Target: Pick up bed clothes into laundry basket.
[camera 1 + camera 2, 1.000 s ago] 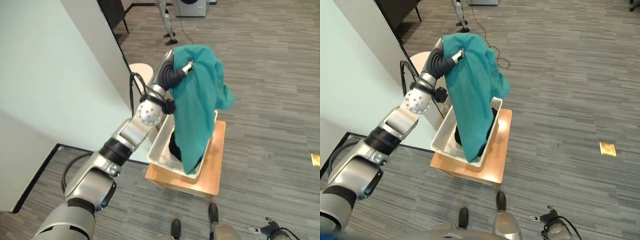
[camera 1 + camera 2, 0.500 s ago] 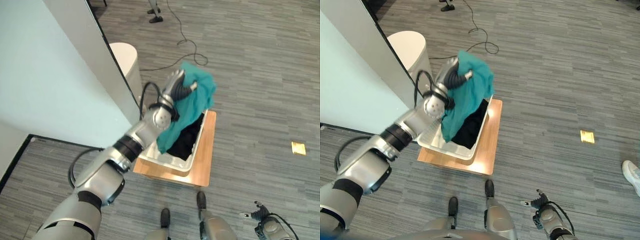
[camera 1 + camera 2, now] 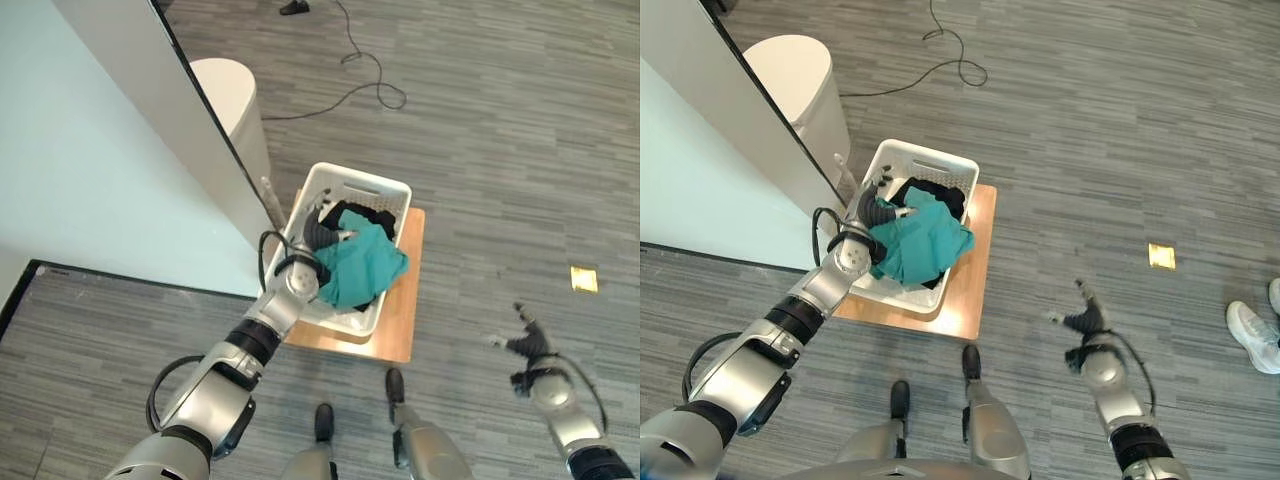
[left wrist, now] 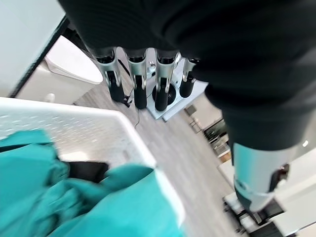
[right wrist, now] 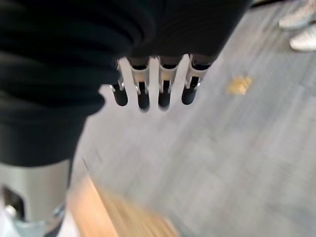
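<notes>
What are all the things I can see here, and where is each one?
Teal cloth: one, teal, bunched in the basket over the dark clothes.
Dark clothes: black, in the basket's far end.
Laundry basket: one, white, on the wooden stand.
Wooden stand: one, light brown, on the floor by the wall.
Bin: one, cream, beside the wall.
Yellow tag: one, on the floor.
Person's shoes: white, at the right edge.
Left hand: open, over the basket.
Right hand: open, over the floor.

Teal cloth (image 3: 362, 268), matt, in white perforated plastic basket (image 3: 395, 190) on wood stand (image 3: 403, 320).
</notes>
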Available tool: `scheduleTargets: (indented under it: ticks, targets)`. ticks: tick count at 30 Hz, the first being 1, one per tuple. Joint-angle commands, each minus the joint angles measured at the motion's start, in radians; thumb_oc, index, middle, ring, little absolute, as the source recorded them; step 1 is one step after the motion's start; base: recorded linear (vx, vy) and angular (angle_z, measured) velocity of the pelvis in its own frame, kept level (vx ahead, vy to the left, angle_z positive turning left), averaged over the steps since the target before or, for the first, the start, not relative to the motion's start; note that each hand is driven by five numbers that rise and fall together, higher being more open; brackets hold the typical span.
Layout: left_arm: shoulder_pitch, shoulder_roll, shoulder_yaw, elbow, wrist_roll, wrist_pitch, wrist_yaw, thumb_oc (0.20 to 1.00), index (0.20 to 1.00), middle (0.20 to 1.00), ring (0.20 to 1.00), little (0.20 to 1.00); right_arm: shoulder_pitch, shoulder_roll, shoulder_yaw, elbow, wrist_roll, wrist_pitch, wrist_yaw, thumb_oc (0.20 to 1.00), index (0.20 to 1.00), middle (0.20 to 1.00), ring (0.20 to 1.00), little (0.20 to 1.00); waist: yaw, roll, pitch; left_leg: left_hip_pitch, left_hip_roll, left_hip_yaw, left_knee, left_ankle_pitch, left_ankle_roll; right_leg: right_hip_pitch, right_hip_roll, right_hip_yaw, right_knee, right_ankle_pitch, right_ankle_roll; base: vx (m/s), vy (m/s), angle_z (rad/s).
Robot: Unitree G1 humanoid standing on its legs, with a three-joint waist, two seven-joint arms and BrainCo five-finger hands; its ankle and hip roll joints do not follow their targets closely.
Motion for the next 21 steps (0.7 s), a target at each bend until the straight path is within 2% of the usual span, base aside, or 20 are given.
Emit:
scheduleTargets:
  ticks: [1,3,5,6,7,8,9,11,12,13,14,15,16,17,18,19,20,21]
  targets:
    - [-0.134,0.013,0.010,0.016,-0.058,-0.066,0.018,1.000,1.000,1.000,1.000,1.000,0.027,-0.123,-0.071,-0.037,0.020,-0.031,-0.052,1.000,1.000,1.000,1.000,1.000,0.004,0.024,-0.029,-0.018,0.050,-0.009,0.005,-0.021,-0.036,0.078,-0.067,-0.034,0.014,-0.158,0.112,0.06,-0.024,-0.09]
    - [-0.076,0.031,0.115,-0.145,-0.289,-0.154,0.002,1.000,1.000,1.000,1.000,1.000,0.044,-0.155,-0.153,-0.144,0.015,-0.041,-0.065,1.000,1.000,1.000,1.000,1.000,0.013,0.034,-0.057,-0.006,0.051,-0.016,0.005,-0.027,-0.038,0.096,-0.069,-0.038,0.014,-0.164,0.110,0.06,-0.047,-0.01]
    - [-0.050,0.036,0.140,-0.192,-0.329,-0.172,-0.002,1.000,1.000,1.000,1.000,1.000,0.041,-0.160,-0.165,-0.180,0.010,-0.049,-0.067,1.000,1.000,1.000,1.000,1.000,0.016,0.037,-0.062,-0.003,0.052,-0.018,0.005,-0.028,-0.039,0.101,-0.068,-0.041,0.014,-0.166,0.110,0.02,-0.053,0.06]
    - [0.039,0.063,0.207,-0.323,-0.387,-0.221,0.001,1.000,1.000,1.000,1.000,1.000,0.052,-0.160,-0.194,-0.259,0.002,-0.075,-0.062,1.000,1.000,1.000,1.000,1.000,0.028,0.043,-0.071,0.004,0.053,-0.020,0.005,-0.029,-0.041,0.112,-0.066,-0.043,0.014,-0.170,0.107,0.05,-0.081,0.07]
    - [0.114,0.077,0.257,-0.399,-0.402,-0.242,-0.005,1.000,1.000,1.000,1.000,1.000,0.059,-0.150,-0.211,-0.306,-0.007,-0.095,-0.057,1.000,1.000,1.000,1.000,1.000,0.042,0.047,-0.075,0.005,0.056,-0.022,0.005,-0.028,-0.043,0.118,-0.065,-0.046,0.014,-0.173,0.105,0.00,-0.079,-0.07]
    - [0.201,0.085,0.302,-0.475,-0.402,-0.256,-0.013,1.000,1.000,1.000,1.000,1.000,0.077,-0.137,-0.228,-0.369,-0.017,-0.118,-0.053,1.000,1.000,1.000,1.000,1.000,0.050,0.048,-0.077,0.000,0.054,-0.025,0.005,-0.013,-0.044,0.116,-0.066,-0.048,0.014,-0.163,0.102,0.02,-0.050,-0.13]
    - [0.211,0.086,0.304,-0.482,-0.401,-0.253,-0.013,1.000,1.000,1.000,1.000,1.000,0.083,-0.135,-0.227,-0.373,-0.018,-0.116,-0.052,1.000,1.000,1.000,1.000,1.000,0.048,0.050,-0.084,0.005,0.056,-0.025,0.005,-0.026,-0.045,0.122,-0.064,-0.049,0.014,-0.175,0.103,0.00,-0.072,-0.08]
    - [0.401,0.078,0.400,-0.609,-0.423,-0.283,-0.042,1.000,1.000,1.000,1.000,1.000,0.127,-0.079,-0.259,-0.500,-0.018,-0.159,-0.033,1.000,1.000,1.000,1.000,1.000,0.074,0.060,-0.090,0.003,0.059,-0.037,0.005,-0.018,-0.049,0.134,-0.060,-0.057,0.014,-0.183,0.096,0.02,-0.109,0.18]
    - [0.569,0.048,0.459,-0.667,-0.450,-0.302,-0.073,1.000,1.000,1.000,1.000,1.000,0.157,-0.028,-0.272,-0.592,-0.013,-0.195,-0.018,1.000,1.000,1.000,1.000,1.000,0.101,0.069,-0.095,0.000,0.065,-0.045,0.005,-0.011,-0.058,0.146,-0.056,-0.068,0.014,-0.193,0.089,-0.06,-0.143,0.24]
    - [0.635,0.027,0.490,-0.674,-0.491,-0.318,-0.088,1.000,1.000,1.000,1.000,1.000,0.160,-0.004,-0.264,-0.626,0.000,-0.215,-0.006,1.000,1.000,1.000,1.000,1.000,0.121,0.073,-0.090,-0.009,0.066,-0.053,0.005,0.010,-0.064,0.147,-0.056,-0.076,0.014,-0.185,0.085,-0.05,-0.168,0.21]
    - [0.703,0.013,0.497,-0.682,-0.537,-0.324,-0.100,1.000,1.000,1.000,1.000,1.000,0.080,0.016,-0.177,-0.686,-0.035,-0.198,-0.032,1.000,1.000,1.000,1.000,1.000,0.158,0.084,-0.090,-0.009,0.071,-0.071,0.005,0.015,-0.073,0.162,-0.051,-0.090,0.014,-0.195,0.076,-0.06,-0.095,0.19]
    - [0.705,0.013,0.502,-0.684,-0.538,-0.323,-0.101,1.000,1.000,1.000,1.000,1.000,0.077,0.017,-0.172,-0.686,-0.038,-0.197,-0.034,1.000,1.000,1.000,1.000,1.000,0.150,0.082,-0.091,-0.013,0.070,-0.074,0.005,0.019,-0.073,0.159,-0.052,-0.093,0.014,-0.192,0.076,0.02,-0.102,0.36]
    - [0.813,-0.024,0.554,-0.678,-0.557,-0.331,-0.097,1.000,1.000,1.000,1.000,1.000,0.049,0.033,-0.063,-0.765,-0.106,-0.190,0.017,1.000,1.000,1.000,1.000,1.000,0.190,0.100,-0.087,-0.016,0.075,-0.098,0.005,0.024,-0.081,0.175,-0.044,-0.113,0.014,-0.217,0.067,-0.03,-0.070,0.50]
    - [0.857,-0.038,0.569,-0.669,-0.569,-0.333,-0.090,1.000,1.000,1.000,1.000,1.000,0.035,0.028,-0.029,-0.769,-0.112,-0.179,0.027,1.000,1.000,1.000,1.000,1.000,0.218,0.106,-0.080,-0.019,0.070,-0.111,0.005,0.045,-0.075,0.177,-0.043,-0.125,0.014,-0.207,0.064,0.00,-0.101,0.61]
    - [0.906,-0.058,0.586,-0.659,-0.582,-0.332,-0.094,1.000,1.000,1.000,1.000,1.000,0.016,0.028,0.009,-0.767,-0.106,-0.174,0.040,1.000,1.000,1.000,1.000,1.000,0.248,0.114,-0.075,-0.009,0.067,-0.127,0.005,0.037,-0.069,0.188,-0.040,-0.131,0.014,-0.220,0.059,-0.07,-0.039,0.57]
    - [0.910,-0.059,0.589,-0.664,-0.583,-0.331,-0.095,1.000,1.000,1.000,1.000,1.000,0.012,0.027,0.013,-0.763,-0.106,-0.175,0.039,1.000,1.000,1.000,1.000,1.000,0.244,0.114,-0.072,-0.013,0.065,-0.128,0.005,0.050,-0.068,0.185,-0.042,-0.131,0.014,-0.208,0.059,-0.03,-0.039,0.44]
    - [0.957,-0.076,0.606,-0.658,-0.601,-0.329,-0.112,1.000,1.000,1.000,1.000,1.000,0.006,0.026,0.037,-0.762,-0.103,-0.170,0.052,1.000,1.000,1.000,1.000,1.000,0.273,0.120,-0.070,-0.015,0.059,-0.143,0.005,0.055,-0.066,0.189,-0.042,-0.139,0.014,-0.212,0.055,-0.17,-0.035,0.66]
    - [0.984,-0.108,0.617,-0.628,-0.611,-0.328,-0.123,1.000,1.000,1.000,1.000,1.000,0.010,0.016,0.041,-0.757,-0.111,-0.167,0.054,1.000,1.000,1.000,1.000,1.000,0.323,0.124,-0.040,-0.055,0.061,-0.117,0.028,0.088,-0.083,0.208,-0.065,-0.185,0.014,-0.226,0.050,-0.17,-0.076,0.69]
